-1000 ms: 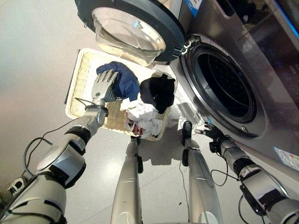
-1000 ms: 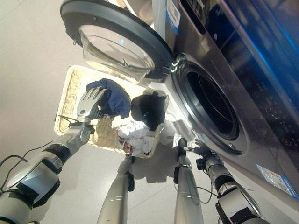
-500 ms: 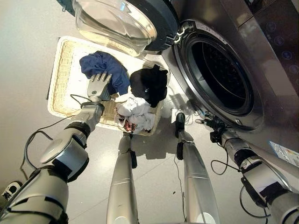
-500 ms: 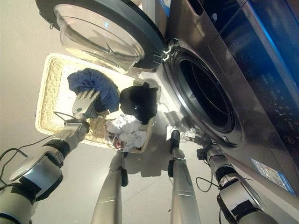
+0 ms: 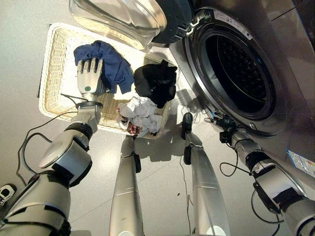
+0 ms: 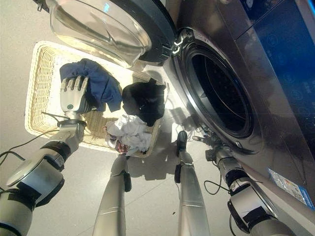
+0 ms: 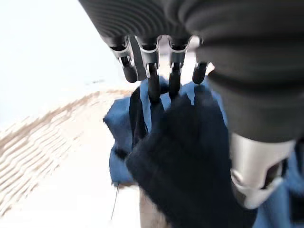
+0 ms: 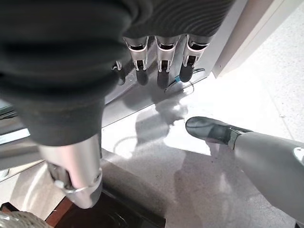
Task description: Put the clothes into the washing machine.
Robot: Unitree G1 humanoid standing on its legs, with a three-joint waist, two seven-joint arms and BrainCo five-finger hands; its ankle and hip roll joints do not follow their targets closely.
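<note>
A white wicker basket (image 5: 49, 69) on the floor holds a blue garment (image 5: 112, 63), a black garment (image 5: 155, 83) and a white crumpled garment (image 5: 141, 112). My left hand (image 5: 87, 78) lies over the left part of the blue garment (image 7: 121, 142), fingers (image 7: 152, 80) straight and spread, tips touching the cloth. The washing machine's drum (image 5: 237, 73) stands open at the right, its door (image 5: 129, 17) swung out above the basket. My right hand (image 5: 222, 124) hangs low by the machine's lower front, fingers (image 8: 164, 61) relaxed and holding nothing.
The open door overhangs the basket's far edge. The basket stands just left of the machine's front panel (image 5: 290, 132). Grey floor (image 5: 19, 29) stretches out to the left of the basket.
The whole picture has shifted, so the camera moved. My left hand has slid farther over the blue garment, toward its left part. The right hand stays by the machine's lower front.
</note>
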